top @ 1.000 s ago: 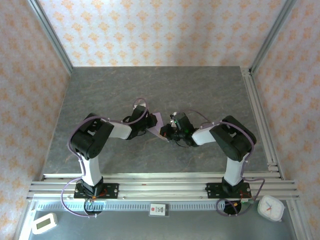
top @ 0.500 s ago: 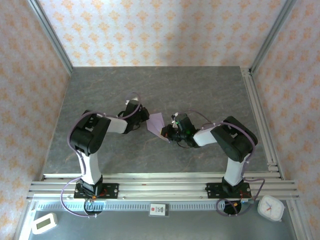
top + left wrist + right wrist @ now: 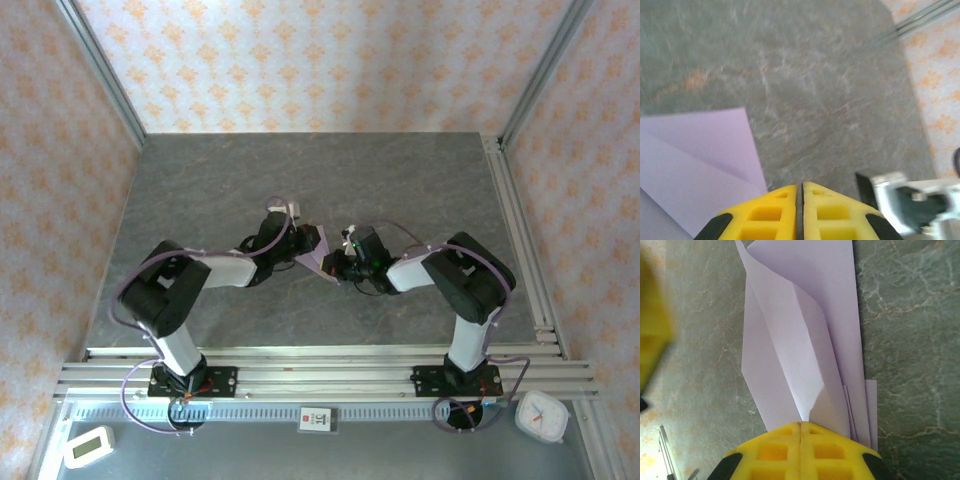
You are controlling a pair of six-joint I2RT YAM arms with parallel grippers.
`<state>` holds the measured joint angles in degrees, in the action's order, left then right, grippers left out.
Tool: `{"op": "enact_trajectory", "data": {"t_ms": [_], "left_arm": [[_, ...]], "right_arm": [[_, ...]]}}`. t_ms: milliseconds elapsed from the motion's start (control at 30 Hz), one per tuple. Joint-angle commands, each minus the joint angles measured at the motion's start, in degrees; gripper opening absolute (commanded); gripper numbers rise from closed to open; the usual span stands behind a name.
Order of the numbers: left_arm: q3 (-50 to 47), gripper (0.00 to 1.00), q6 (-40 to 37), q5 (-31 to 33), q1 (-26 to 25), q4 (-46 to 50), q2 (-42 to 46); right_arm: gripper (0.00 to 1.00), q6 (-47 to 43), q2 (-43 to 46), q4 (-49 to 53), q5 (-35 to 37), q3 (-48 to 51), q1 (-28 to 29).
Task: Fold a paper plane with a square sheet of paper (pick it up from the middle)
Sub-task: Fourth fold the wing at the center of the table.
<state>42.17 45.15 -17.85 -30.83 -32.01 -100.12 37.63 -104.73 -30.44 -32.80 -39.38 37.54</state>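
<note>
The lilac square sheet of paper (image 3: 320, 260) lies mid-table, folded lengthwise into several overlapping layers (image 3: 800, 330). It tapers into my right gripper (image 3: 801, 424), which is shut on its near end; from above that gripper (image 3: 335, 268) sits at the paper's right corner. My left gripper (image 3: 303, 248) moves above the paper's left edge. In the left wrist view its yellow jaws (image 3: 801, 189) are pressed together with nothing seen between them, and the paper (image 3: 695, 150) lies flat just to their left. A blurred yellow finger (image 3: 652, 325) of the left gripper shows at the left of the right wrist view.
The grey marbled table (image 3: 300, 180) is walled by patterned panels and metal posts. Aluminium rails (image 3: 320, 365) run along the near edge. A white timer (image 3: 88, 445) and a small clock (image 3: 543, 415) sit in front of the rails. Part of the right arm (image 3: 905, 200) shows beside the left jaws.
The left gripper drew back left off the paper, then came back to its left edge, the arm now stretched higher. The right gripper and the paper have stayed put.
</note>
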Motion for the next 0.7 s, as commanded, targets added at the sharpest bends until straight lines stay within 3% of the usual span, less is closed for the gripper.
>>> {"op": "enact_trajectory", "data": {"t_ms": [0,133,200,400,667], "left_arm": [[1.02,0.11,2.76,-3.04,-0.21,-5.81,-4.38],[2.40,0.10,2.49,-2.55,-0.26,-6.27,-8.06],[3.19,0.00,2.14,0.05,-0.23,-2.56,-8.85],[3.26,0.00,1.98,4.21,-0.11,3.71,-11.33],[1.87,0.00,1.35,5.36,0.15,3.75,-11.57]], "right_arm": [[0.00,-1.65,-3.40,12.59,1.56,2.27,-0.36],[0.00,-2.37,-3.39,12.47,0.68,2.44,-0.36],[0.00,-3.27,-2.74,12.22,0.11,3.10,-0.23],[0.00,-6.25,0.80,12.43,-2.26,6.19,-0.12],[0.00,-6.75,3.81,12.97,-3.04,11.26,1.51]]}}
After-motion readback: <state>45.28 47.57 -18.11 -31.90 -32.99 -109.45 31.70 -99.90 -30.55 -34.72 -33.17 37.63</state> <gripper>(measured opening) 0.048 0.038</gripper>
